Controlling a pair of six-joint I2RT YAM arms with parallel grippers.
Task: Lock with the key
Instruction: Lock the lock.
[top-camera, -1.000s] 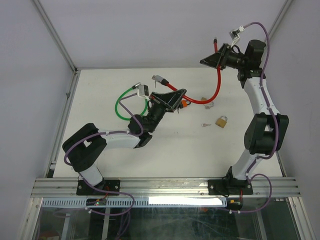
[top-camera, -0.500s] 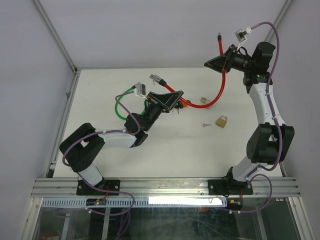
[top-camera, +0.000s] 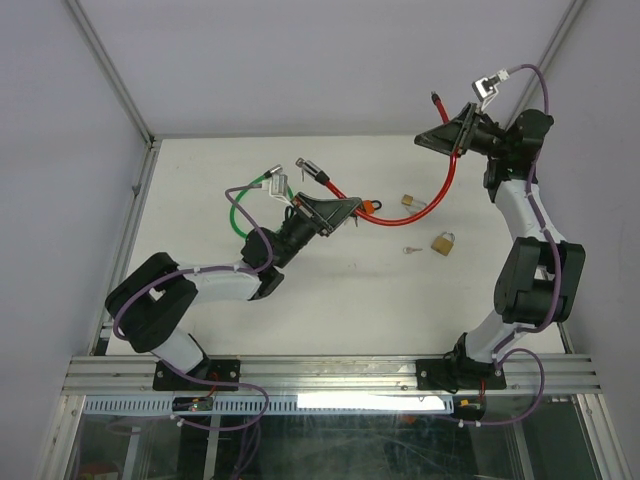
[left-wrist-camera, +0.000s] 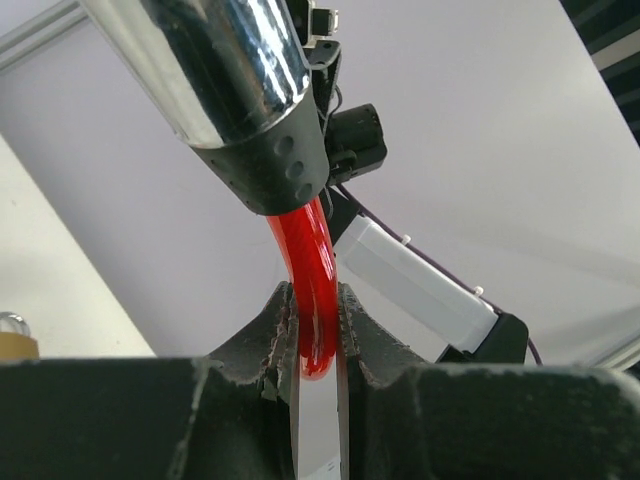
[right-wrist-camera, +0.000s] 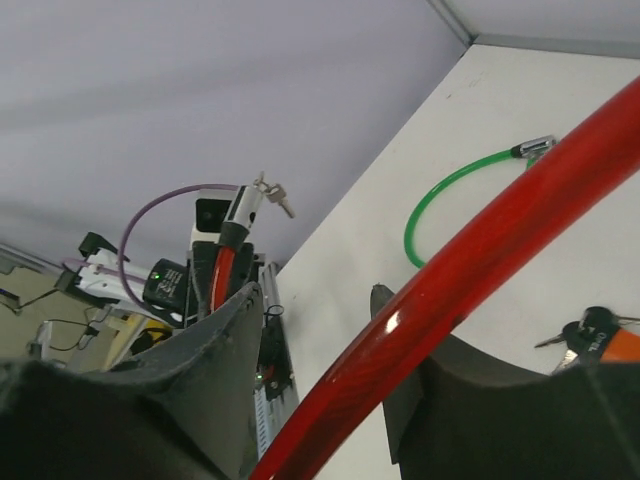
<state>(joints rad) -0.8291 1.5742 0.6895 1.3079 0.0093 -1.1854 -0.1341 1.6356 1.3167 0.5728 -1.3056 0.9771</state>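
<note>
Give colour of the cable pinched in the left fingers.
Red, glossy cable; shows best in the left wrist view.

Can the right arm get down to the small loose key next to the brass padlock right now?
Probably not yet. The right gripper is raised high near the back wall, holding the red cable; it would have to let go first. The table around the key looks free.
</note>
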